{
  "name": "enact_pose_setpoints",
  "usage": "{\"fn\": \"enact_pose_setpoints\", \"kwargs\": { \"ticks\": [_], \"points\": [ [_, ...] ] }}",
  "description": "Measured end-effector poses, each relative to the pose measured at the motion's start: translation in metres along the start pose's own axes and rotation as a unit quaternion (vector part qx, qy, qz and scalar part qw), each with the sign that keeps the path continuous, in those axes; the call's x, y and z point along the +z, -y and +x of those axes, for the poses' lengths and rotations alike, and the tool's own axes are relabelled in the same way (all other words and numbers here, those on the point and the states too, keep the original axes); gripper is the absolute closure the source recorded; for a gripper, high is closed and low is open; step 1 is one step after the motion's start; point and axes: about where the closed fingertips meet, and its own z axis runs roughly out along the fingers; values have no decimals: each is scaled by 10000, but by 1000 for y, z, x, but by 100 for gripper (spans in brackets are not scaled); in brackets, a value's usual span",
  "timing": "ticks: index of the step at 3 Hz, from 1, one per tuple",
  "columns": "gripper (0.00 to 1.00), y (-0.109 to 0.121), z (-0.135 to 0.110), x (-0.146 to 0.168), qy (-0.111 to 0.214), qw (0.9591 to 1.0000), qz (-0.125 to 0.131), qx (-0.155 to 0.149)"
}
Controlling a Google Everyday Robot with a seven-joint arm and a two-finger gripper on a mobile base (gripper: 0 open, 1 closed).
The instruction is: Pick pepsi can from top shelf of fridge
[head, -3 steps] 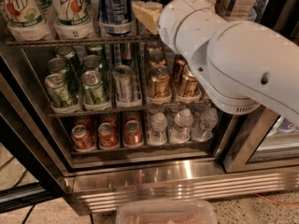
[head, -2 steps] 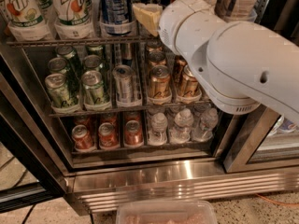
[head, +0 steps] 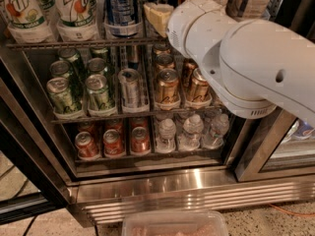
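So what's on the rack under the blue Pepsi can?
A row with a silver can in front, green cans left, bronze cans right. The white robot arm covers the dark wire rack's right end; its gripper sits beside the blue aluminium Pepsi can.

Setting: commercial drinks point, a shop or office pantry; cannot tell which. Evidence: a large stainless-steel fridge (head: 197,181) with a louvred base panel (head: 197,203) and wire racks stocked in rows by product. In the fridge, 7UP bottles (head: 74,9) stand on the top shelf (head: 74,44). Green cans (head: 61,95) and bronze cans (head: 167,85) fill the middle rack; red cans (head: 113,141) and water bottles (head: 192,132) fill the lowest. Speckled hard floor (head: 275,225) lies before the fridge. The gripper (head: 160,16) is at the fridge's top shelf, beyond the white arm (head: 256,63).
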Motion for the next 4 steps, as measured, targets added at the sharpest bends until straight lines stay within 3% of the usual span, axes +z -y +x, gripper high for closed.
{"fn": "enact_pose_setpoints", "kwargs": {
  "ticks": [1, 2, 4],
  "points": [
    [100, 0, 0, 0, 0, 10000, 0, 0],
    [100, 0, 0, 0, 0, 10000, -1, 0],
    [100, 4, -29, -6, 212, 9996, -183, -33]
  ]
}}
